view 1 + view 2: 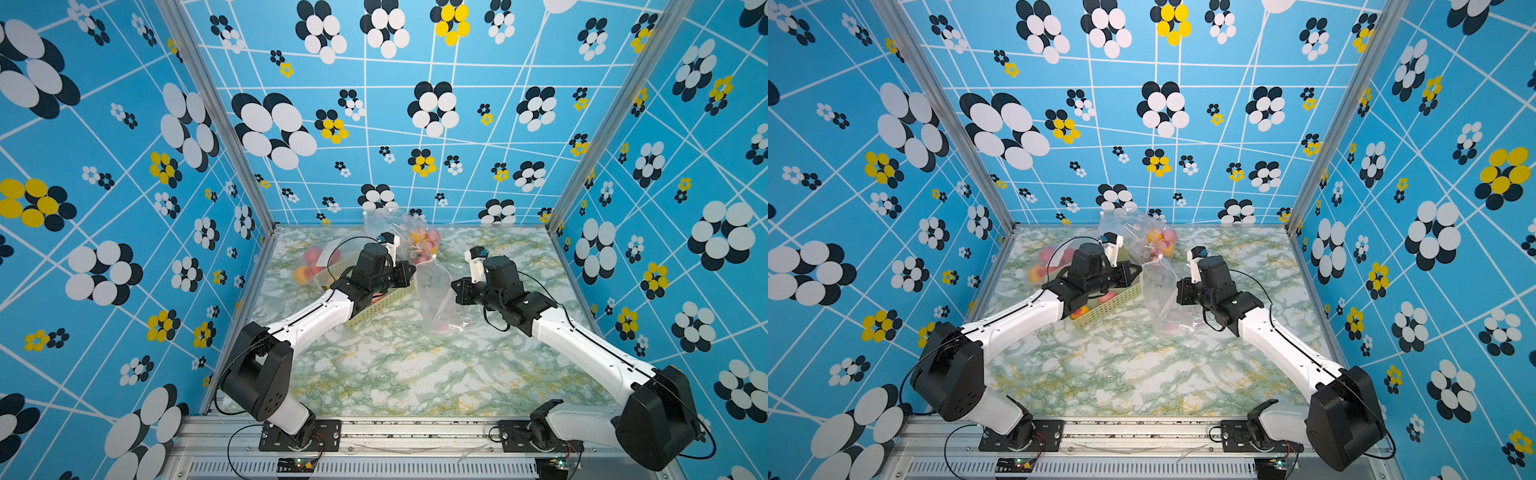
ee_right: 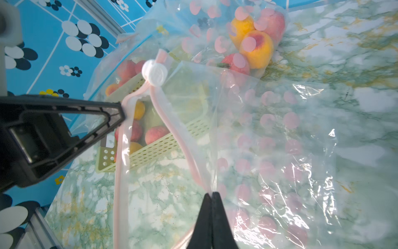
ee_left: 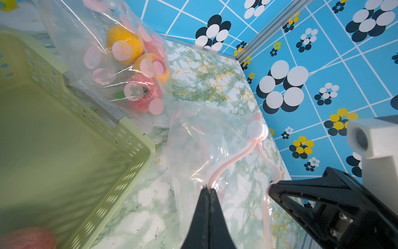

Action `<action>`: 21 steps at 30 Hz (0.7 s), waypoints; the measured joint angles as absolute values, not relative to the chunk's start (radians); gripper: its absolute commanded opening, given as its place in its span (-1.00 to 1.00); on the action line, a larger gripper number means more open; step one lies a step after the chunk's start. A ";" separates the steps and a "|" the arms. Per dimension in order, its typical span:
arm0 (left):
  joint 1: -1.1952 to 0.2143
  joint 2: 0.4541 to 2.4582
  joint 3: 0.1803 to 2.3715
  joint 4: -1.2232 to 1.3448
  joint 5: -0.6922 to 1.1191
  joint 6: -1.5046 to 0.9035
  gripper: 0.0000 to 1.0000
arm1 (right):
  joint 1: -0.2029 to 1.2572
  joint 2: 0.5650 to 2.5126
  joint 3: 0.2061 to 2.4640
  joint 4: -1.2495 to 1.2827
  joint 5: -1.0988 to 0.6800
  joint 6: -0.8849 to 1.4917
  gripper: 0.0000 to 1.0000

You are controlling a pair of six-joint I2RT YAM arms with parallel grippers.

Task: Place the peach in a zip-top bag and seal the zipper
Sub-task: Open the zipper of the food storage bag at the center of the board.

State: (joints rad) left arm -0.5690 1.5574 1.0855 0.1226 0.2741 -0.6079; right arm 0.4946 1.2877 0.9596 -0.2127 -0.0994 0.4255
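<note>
i see left gripper (image 3: 208,189) and right gripper (image 2: 212,194) each pinched shut on zip-top bag (image 2: 280,151) rim, mouth held apart. peach (image 2: 156,134) lies in basket (image 2: 163,146), outside bag. risk: releasing either side for peach lets limp mouth collapse; thin film may slip.

The bench (image 1: 395,374) was green-and-white marble with yellow veins; the walls (image 1: 124,166) were blue, crossed by white lines and dotted with black, white and yellow flowers. The basket (image 3: 53,140) was pale green, the zip-top bag (image 2: 280,151) clear with pink dots, a pink zipper (image 2: 172,133) and white slider (image 2: 154,72).
</note>
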 measured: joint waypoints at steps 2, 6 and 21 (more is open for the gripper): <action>-0.588 1.557 1.085 0.116 0.258 -0.599 -1.00 | 0.500 1.288 0.987 -0.249 -0.088 0.467 -0.33; -0.620 1.557 1.086 0.100 0.227 -0.590 -1.00 | 0.508 1.288 1.013 -0.288 -0.083 0.567 -0.01; -0.637 1.557 1.098 0.073 0.156 -0.583 -1.00 | 0.694 1.475 1.272 -0.447 0.092 0.690 0.31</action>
